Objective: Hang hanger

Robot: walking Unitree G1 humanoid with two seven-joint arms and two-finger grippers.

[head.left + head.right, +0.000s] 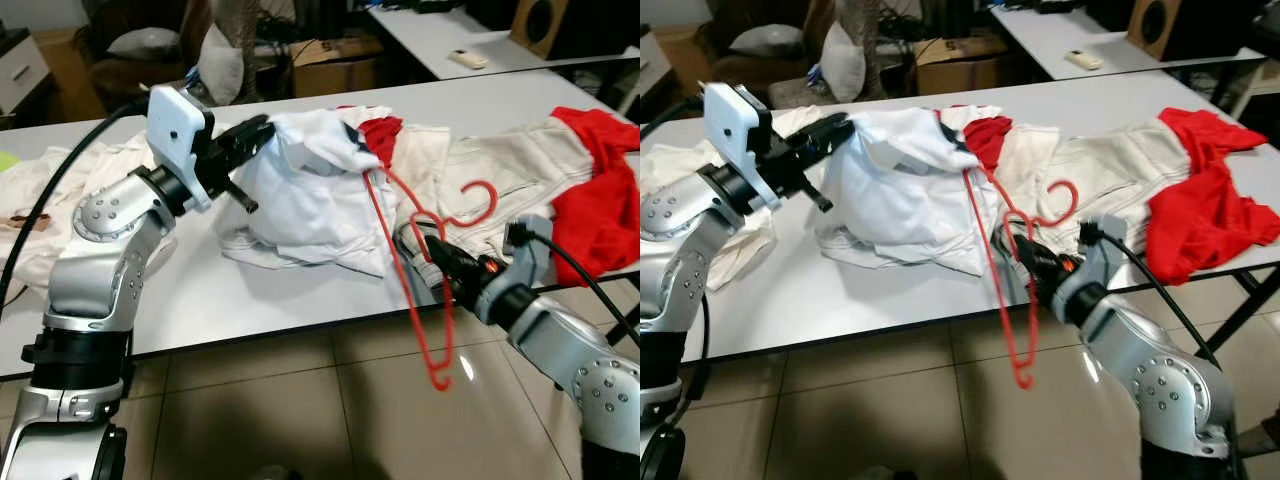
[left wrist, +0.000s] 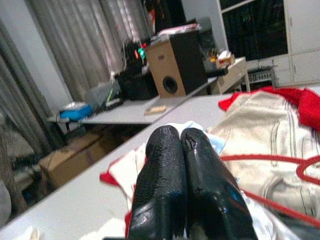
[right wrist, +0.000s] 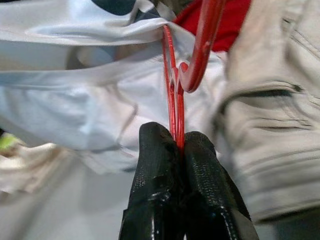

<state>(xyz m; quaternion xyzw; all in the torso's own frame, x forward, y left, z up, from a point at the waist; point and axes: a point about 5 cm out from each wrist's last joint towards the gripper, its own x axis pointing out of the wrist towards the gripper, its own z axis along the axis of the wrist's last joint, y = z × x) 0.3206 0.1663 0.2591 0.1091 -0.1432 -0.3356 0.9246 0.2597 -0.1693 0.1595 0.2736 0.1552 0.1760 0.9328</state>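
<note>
A long white worktop [image 1: 250,300] is running across the scene, with tiled floor [image 1: 300,400] lying in front of it. Spread over the right half of the worktop, a cream and red garment [image 1: 560,190] is lying flat, one red part reaching toward the right edge. Near the middle, a white shirt [image 1: 300,195] is sitting in a rumpled heap, and more pale cloth [image 1: 30,200] is lying at the left end. Behind the worktop, a cardboard box [image 1: 335,62] and a second white table [image 1: 450,35] are standing.

The left gripper [image 1: 262,128] is reaching in from the left at the upper edge of the white shirt, its fingers [image 2: 170,170] pressing together; whether any cloth is caught between them cannot be told. The right gripper [image 1: 420,232] is coming in from the lower right at the front edge of the worktop, its fingers [image 3: 160,165] closing on the thin wires of the red hanger [image 1: 425,310].

The red hanger is hanging partly over the front edge of the worktop, its lower end dangling above the floor, its upper part running into the collar of the white shirt, its hook held up above the cream garment.
</note>
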